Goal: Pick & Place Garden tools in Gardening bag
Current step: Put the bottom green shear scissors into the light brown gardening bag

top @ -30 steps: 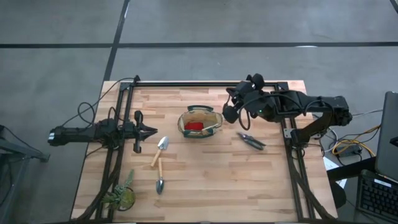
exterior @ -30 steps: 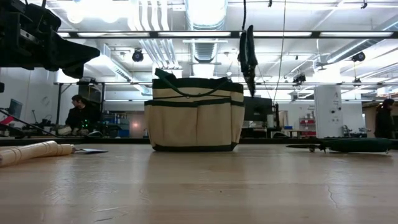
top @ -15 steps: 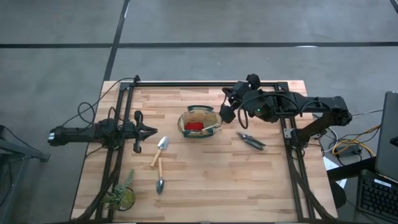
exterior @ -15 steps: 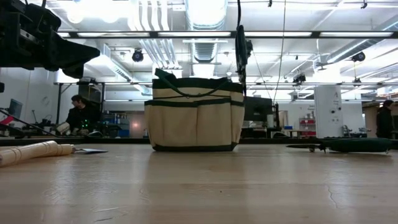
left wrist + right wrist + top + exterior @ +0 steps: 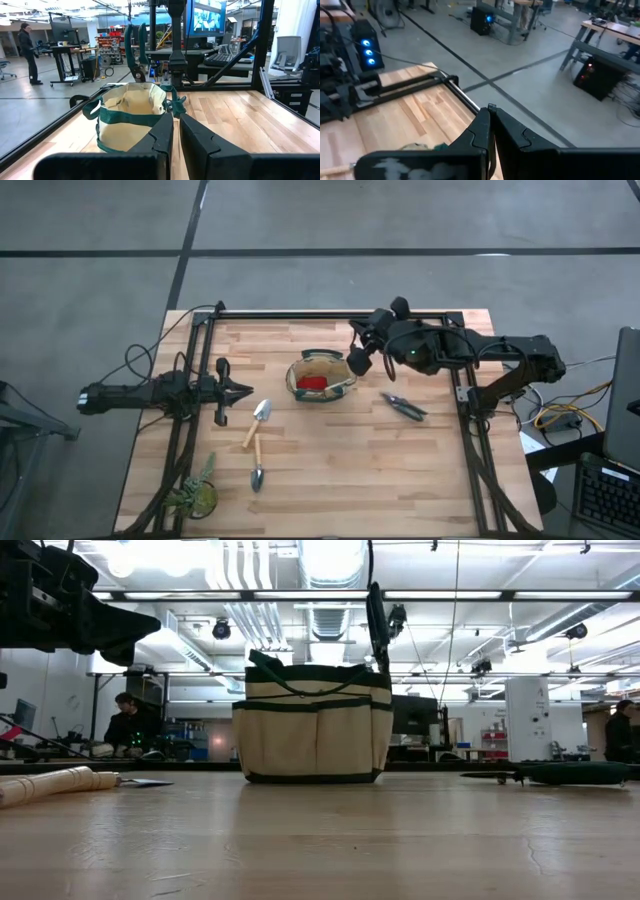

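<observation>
Workshop hall behind, long ceiling lights, a person seated far off at a bench; pale wooden counter in front. The gardening bag stands upright near the counter's middle, mouth open, with the red item already lying inside. What has just changed: over the last second the right gripper has slid in from the right. It was apart from the bag and now sits at the bag's right rim. It is clamped on the held pruning shears, which hang blades-down (the low view shows them as a dark vertical bar just above the bag's right top edge, not yet below the rim line). Nothing else has moved in that time. The second pruning shears lie flat on the counter right of the bag. The first trowel and second trowel lie left of the bag and nearer the front. The plant sits at the front left corner. The left gripper waits at the left side, fingers drawn nearly together with nothing between them, pointing toward the bag. Reading for the task: this looks like the carry stage closing out, with the tool arriving over the opening. The drop seems close, though the shears appear to hang over the rim's edge and not the centre, so a little more travel inward may be wanted before letting go (a release here could catch the dark rim or a loop handle). Roughly one tool in, one on its way, three left on the counter.
</observation>
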